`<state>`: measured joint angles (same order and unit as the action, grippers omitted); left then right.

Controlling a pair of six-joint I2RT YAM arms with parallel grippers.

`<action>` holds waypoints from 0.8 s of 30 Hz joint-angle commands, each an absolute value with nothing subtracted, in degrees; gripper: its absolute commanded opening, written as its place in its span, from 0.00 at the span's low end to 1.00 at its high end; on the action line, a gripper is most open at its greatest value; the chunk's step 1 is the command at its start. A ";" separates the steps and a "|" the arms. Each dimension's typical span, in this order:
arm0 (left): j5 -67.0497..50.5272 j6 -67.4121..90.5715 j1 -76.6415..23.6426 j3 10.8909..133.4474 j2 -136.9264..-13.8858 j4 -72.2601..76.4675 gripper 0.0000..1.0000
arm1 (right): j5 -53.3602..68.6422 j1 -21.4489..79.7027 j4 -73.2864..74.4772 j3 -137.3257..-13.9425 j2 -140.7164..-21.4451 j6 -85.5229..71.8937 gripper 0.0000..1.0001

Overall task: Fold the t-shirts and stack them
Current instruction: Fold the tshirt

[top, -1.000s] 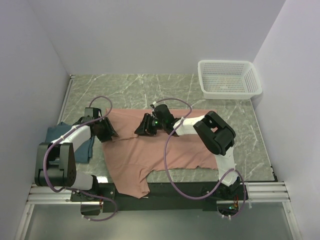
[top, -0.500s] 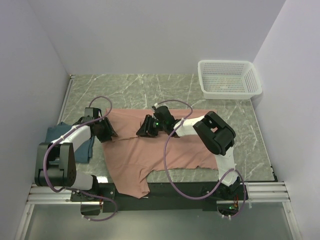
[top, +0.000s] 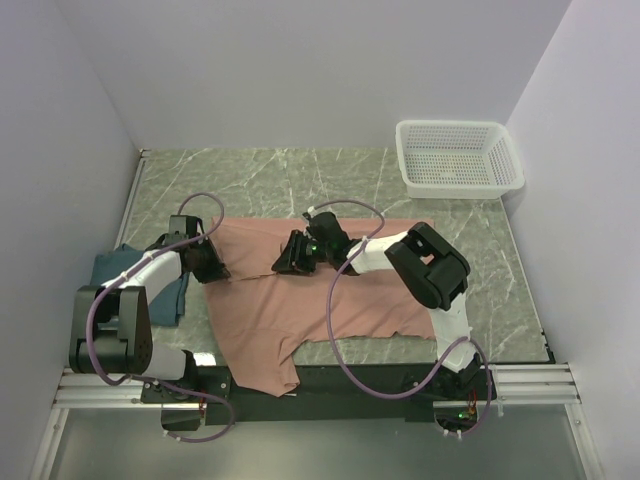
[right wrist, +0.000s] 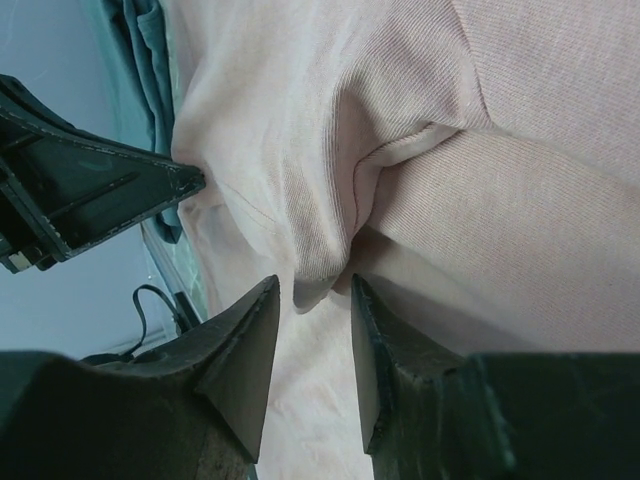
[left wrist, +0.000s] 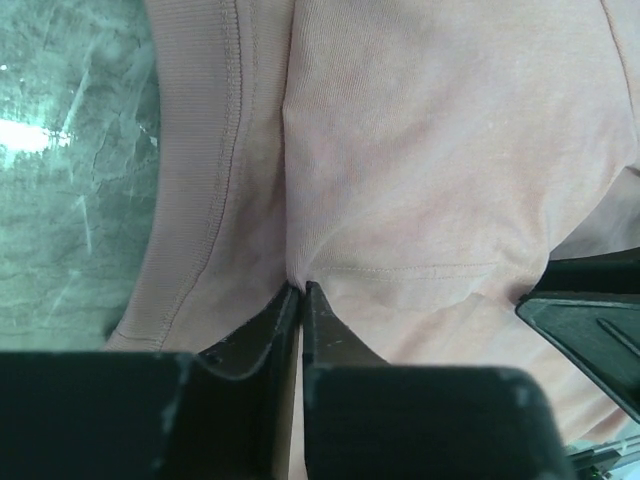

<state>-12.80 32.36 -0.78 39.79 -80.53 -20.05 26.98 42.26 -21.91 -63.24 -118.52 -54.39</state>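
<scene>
On table (top: 300,180), pink tee (top: 270,312) flat, long axis L-R

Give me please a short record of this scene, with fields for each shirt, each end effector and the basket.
pink t-shirt: partly folded on the table, one part hanging over the near edge
teal t-shirt: folded at the table's left edge
left end effector: shut on a fold of the pink t-shirt
right end effector: open, a ridge of pink cloth between its fingers
basket: white mesh, far right corner
</scene>
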 commanded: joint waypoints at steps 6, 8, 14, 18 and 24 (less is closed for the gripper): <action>-14.59 34.18 -0.62 42.45 -75.77 -22.23 0.01 | 27.95 42.89 -25.40 -64.07 -119.62 -54.49 0.36; -14.94 34.54 -0.70 43.59 -75.50 -23.29 0.01 | 27.78 42.80 -25.14 -63.99 -119.27 -54.06 0.31; -13.72 34.80 -0.70 46.40 -74.71 -27.15 0.01 | 27.25 42.72 -22.51 -64.07 -116.72 -52.48 0.13; -11.61 34.63 -0.62 48.16 -74.01 -29.97 0.01 | 26.72 41.93 -18.03 -65.21 -114.70 -50.72 0.08; -10.11 33.93 -0.62 50.27 -74.35 -33.57 0.01 | 26.81 40.61 -6.52 -69.86 -112.15 -46.94 0.08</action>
